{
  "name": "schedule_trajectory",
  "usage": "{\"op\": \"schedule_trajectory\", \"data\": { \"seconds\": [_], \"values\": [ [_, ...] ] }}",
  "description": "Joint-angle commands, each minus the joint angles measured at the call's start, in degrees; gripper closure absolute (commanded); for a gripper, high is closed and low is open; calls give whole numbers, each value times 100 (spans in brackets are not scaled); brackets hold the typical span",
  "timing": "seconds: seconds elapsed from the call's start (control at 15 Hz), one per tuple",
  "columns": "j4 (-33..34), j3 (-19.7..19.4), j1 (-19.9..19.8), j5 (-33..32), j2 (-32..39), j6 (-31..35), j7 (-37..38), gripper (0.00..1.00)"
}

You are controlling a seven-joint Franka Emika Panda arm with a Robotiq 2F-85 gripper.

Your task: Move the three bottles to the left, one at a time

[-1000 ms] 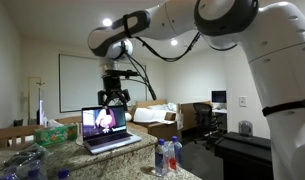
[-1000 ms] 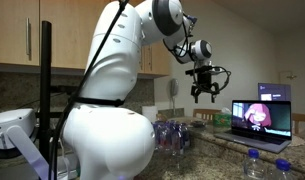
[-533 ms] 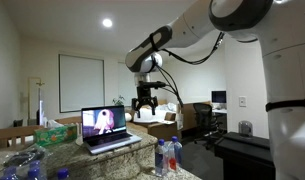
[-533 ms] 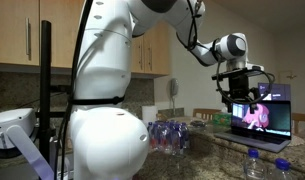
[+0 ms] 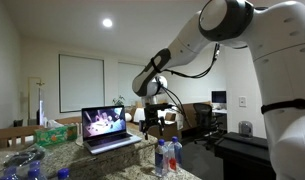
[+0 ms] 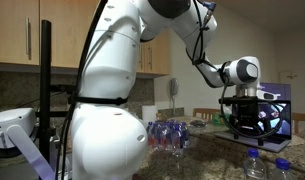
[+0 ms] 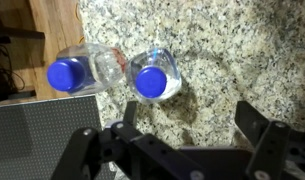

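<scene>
The gripper (image 5: 155, 122) hovers beside the laptop (image 5: 107, 130), jaws wide apart and empty. Two blue-capped bottles (image 7: 152, 82) stand upright on the counter (image 7: 242, 50), beside the laptop.

An open laptop (image 5: 106, 128), screen lit, stands on the speckled granite counter (image 7: 254, 52)
</scene>
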Motion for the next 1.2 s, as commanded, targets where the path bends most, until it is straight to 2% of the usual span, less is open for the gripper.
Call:
{"op": "schedule_trajectory", "data": {
  "seconds": [0.0, 0.4, 0.73, 0.8, 0.93, 1.13],
  "values": [
    [-141, 5, -57, 223, 146, 224, 176, 0],
    [-185, -92, -144, 439, 272, 89, 233, 0],
    [-363, -170, -152, 375, 125, 74, 408, 0],
    [-380, -174, -140, 341, 140, 80, 426, 25],
    [-390, -172, -118, 307, 161, 51, 469, 32],
    [-435, -176, -104, 269, 121, 48, 529, 53]
  ]
}}
